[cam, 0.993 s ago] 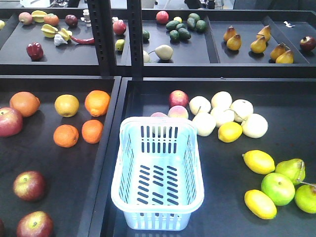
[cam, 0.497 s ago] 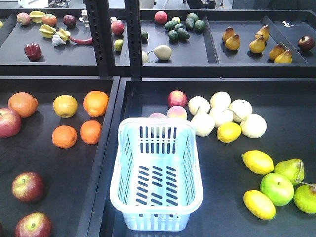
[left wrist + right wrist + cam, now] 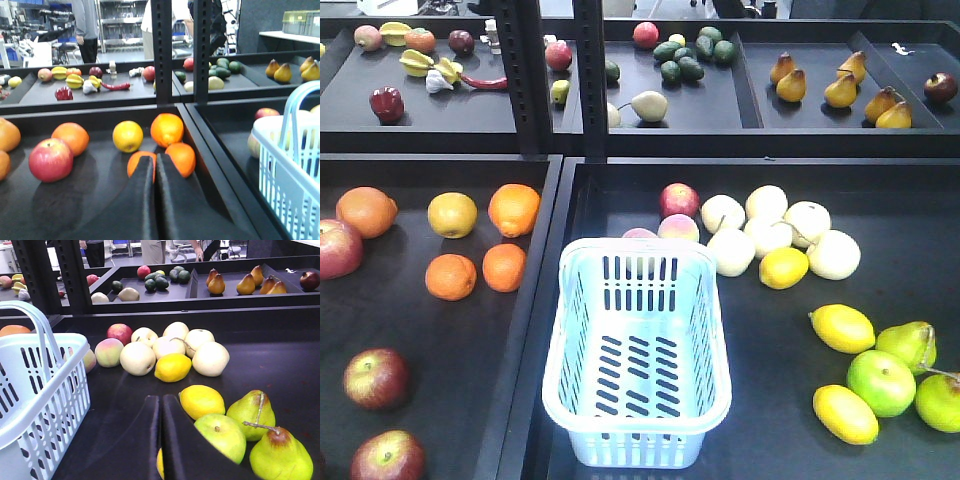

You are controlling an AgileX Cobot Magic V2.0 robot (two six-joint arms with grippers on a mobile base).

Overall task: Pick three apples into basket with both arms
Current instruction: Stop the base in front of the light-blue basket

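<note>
The basket (image 3: 637,243) stands empty, the three apples (image 3: 376,378) lie to its left, and the left gripper (image 3: 155,159) and right gripper (image 3: 160,399) either side of it are pinched closed on nothing, the task not yet begun.

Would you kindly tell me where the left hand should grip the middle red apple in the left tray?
Grip the apple across its widest girth, coming straight down from above. It is round and sits alone on the bare tray floor, touching no other fruit, so the left hand should fit on opposite sides.
</note>
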